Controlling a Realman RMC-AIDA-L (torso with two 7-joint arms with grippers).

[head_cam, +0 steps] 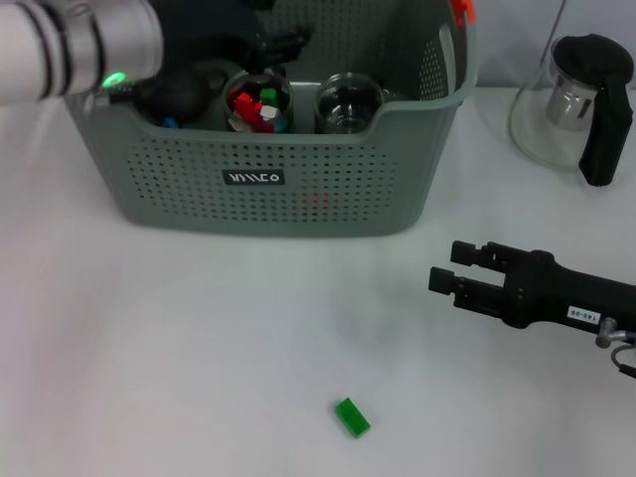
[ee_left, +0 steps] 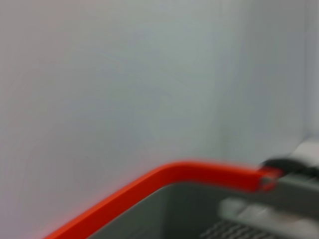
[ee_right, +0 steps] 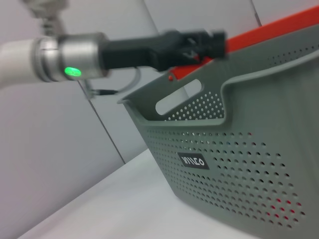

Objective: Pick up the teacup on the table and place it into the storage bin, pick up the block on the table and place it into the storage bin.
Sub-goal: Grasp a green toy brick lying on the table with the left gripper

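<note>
The grey-green storage bin (head_cam: 328, 194) stands at the back of the white table. A clear glass teacup (head_cam: 348, 101) sits inside it, beside a glass cup of coloured pieces (head_cam: 257, 103). My left gripper (head_cam: 285, 42) hovers above the bin's inside, just over that cup; it also shows over the bin's rim (ee_right: 239, 84) as the left gripper (ee_right: 209, 42). The green block (head_cam: 352, 416) lies alone on the table near the front. My right gripper (head_cam: 446, 267) is open and empty, low over the table, to the right of the block and farther back.
A glass teapot (head_cam: 574, 99) with a black handle stands at the back right. A round black object (head_cam: 171, 94) lies in the bin's left part. The bin's orange handle (ee_left: 174, 174) crosses the lower part of the left wrist view, with a grey wall behind.
</note>
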